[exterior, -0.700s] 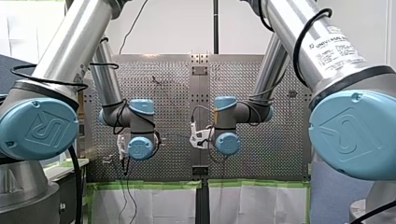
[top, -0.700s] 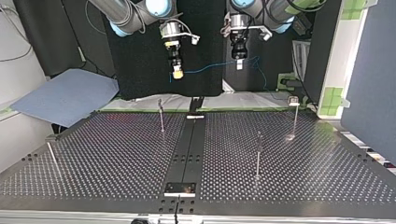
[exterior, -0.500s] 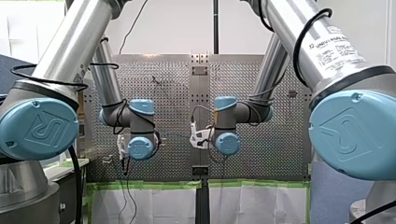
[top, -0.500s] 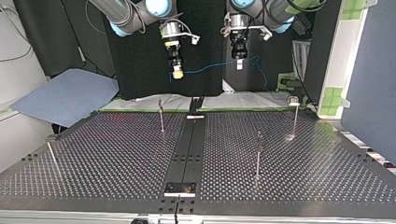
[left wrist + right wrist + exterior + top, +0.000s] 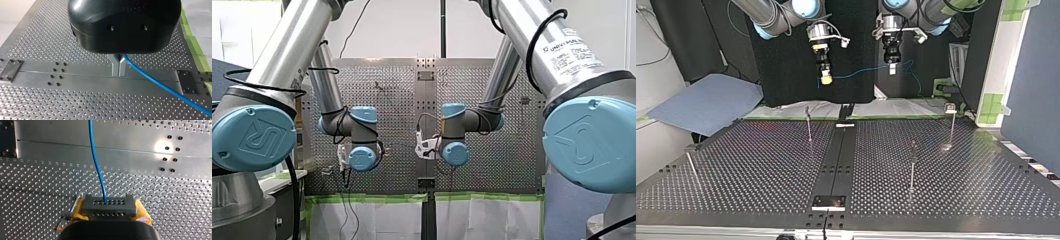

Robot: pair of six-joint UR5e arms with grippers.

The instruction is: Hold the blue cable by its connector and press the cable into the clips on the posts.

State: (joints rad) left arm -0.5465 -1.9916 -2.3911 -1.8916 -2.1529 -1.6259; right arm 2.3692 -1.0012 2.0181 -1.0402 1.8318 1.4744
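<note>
Front: the wrists point(image 5: 363, 159) hide whatever is held.
Top: the cable point(image 5: 861, 71) spans from the right gripper point(image 5: 826, 78) at 11 o'clock to the left gripper point(image 5: 892, 69) at 1, well apart from the posts point(image 5: 912, 165). The clips are too small to make out.
Left wrist: metal fingers point(image 5: 115, 67) are pinched on the cable, which runs off at 4 o'clock.
Right wrist: yellow pads point(image 5: 78, 208) clamp the connector point(image 5: 109, 205).

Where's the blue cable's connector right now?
The connector is clamped between my right claw's yellow pads in the right wrist view, above the table, blue cable leading ahead.
</note>
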